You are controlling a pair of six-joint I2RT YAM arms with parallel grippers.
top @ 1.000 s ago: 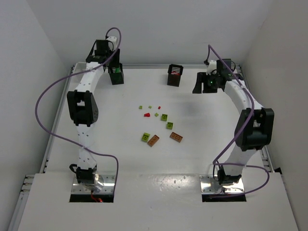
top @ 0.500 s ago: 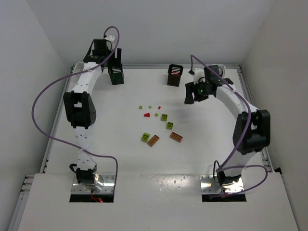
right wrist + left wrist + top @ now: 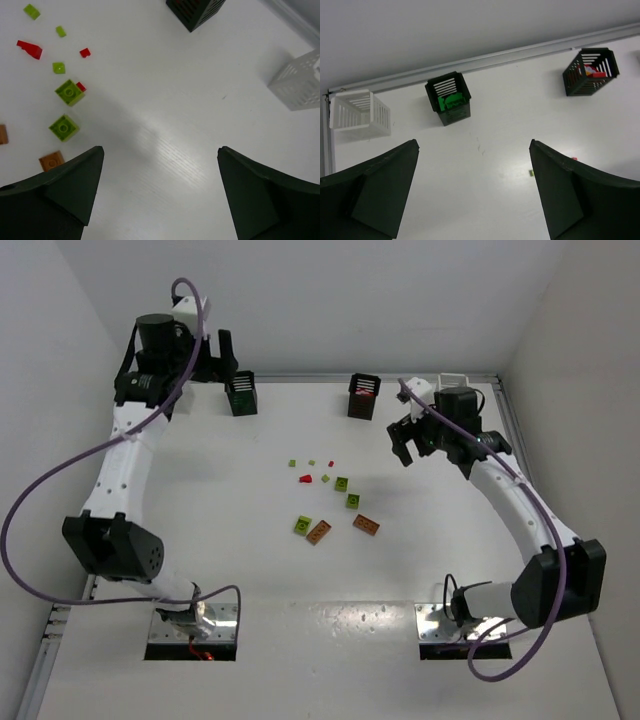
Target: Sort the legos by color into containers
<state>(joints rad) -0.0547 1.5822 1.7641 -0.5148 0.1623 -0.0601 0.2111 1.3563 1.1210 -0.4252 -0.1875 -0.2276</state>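
Several legos lie loose mid-table: yellow-green bricks (image 3: pixel 342 483), small red pieces (image 3: pixel 306 479) and orange-brown plates (image 3: pixel 366 525). In the right wrist view they sit at the left: a green brick (image 3: pixel 69 92), a red piece (image 3: pixel 30 49) and an orange-brown plate (image 3: pixel 50 161). At the back stand a black bin with green legos (image 3: pixel 241 393) (image 3: pixel 449 97) and a black bin with red ones (image 3: pixel 364 395) (image 3: pixel 590 70). One white bin (image 3: pixel 359 114) is back left, another (image 3: pixel 298 85) back right. My left gripper (image 3: pixel 225 348) (image 3: pixel 474 144) hovers high, open and empty. The right gripper (image 3: pixel 432 455) (image 3: pixel 160 150) is open and empty, right of the legos.
The table's back rail (image 3: pixel 520 50) runs just behind the bins. The right-hand white bin (image 3: pixel 452 383) is partly hidden behind my right wrist. Purple cables loop off both arms.
Both grippers have opened wide. The left arm rose and swung back from the green bin. The right gripper rose a little near the back-right white bin.
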